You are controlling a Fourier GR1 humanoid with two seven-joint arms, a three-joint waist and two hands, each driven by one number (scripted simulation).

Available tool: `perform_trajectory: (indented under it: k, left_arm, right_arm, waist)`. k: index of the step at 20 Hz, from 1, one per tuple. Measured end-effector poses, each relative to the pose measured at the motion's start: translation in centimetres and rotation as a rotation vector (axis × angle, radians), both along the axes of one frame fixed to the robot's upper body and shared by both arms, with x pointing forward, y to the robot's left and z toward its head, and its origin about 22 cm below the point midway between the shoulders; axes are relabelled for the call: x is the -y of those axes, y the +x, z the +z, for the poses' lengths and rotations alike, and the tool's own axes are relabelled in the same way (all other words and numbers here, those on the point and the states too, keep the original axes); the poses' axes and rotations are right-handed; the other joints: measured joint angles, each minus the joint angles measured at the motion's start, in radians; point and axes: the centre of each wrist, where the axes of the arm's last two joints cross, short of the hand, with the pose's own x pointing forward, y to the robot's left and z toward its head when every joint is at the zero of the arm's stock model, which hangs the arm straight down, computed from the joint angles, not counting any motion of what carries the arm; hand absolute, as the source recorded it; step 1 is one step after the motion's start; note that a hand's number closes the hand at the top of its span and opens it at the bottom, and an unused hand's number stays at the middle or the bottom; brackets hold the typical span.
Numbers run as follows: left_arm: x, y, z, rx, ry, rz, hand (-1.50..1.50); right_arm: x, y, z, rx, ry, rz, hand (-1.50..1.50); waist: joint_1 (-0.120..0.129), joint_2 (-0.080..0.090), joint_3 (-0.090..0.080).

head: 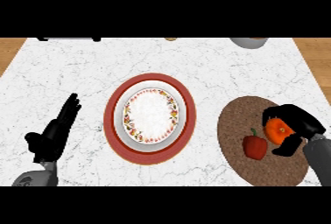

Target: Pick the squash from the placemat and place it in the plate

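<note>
— Widest thing in view? White marble desk point(71, 70) with grey veins, running left to right, wooden floor point(13, 48) showing past both far corners.

— Next down in size? Round brown woven placemat point(242, 131) at the near right, near edge cut off by the view. Then a plate point(150, 152) left of it at the middle of the desk: red outer rim, white inner dish with a patterned border, nothing lying in it.

— And the arms? Grey right forearm point(318, 157) entering from the near right corner, black right hand point(297, 120) over the right part of the placemat. Left hand point(57, 129) at the near left, held above the desk, fingers straight and together, pointing far.

— Location of the squash? Still on the placemat: orange squash point(279, 131), fingers and thumb of the right hand curled round it, far and right sides hidden by the hand. Cannot tell whether lifted or touching the mat.

— Anything smaller? Red bell pepper point(255, 146) with a green stem just left of the squash, on the placemat, apart from the hand.

— Hard to make out? At the far edge, cut off: a dark object point(68, 38) at left, a small tan thing point(170, 38) at centre, a grey rounded vessel point(249, 42) at right.
</note>
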Motion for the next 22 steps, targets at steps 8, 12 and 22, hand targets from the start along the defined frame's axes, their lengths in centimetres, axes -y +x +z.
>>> perform_trajectory:
  k: [8, 12, 22]
  left_arm:
    - [-1.2, -1.5, -0.2, -0.027, 0.010, 0.062, 0.00]
    - [-2.3, -2.3, -0.4, -0.039, 0.012, 0.112, 0.00]
    - [-2.8, -2.8, -0.1, -0.037, 0.011, 0.102, 0.00]
  right_arm:
    - [-0.9, -3.9, -2.3, 0.123, -0.010, -0.329, 1.50]
    - [-2.8, -7.1, -4.0, 0.196, 0.008, -0.540, 1.50]
    - [-12.5, -13.5, -1.7, 0.426, 0.054, -0.694, 1.50]
  waist:
    - [-0.078, -0.032, -0.012]
    - [-0.120, -0.044, -0.010]
    - [-0.109, -0.030, -0.001]
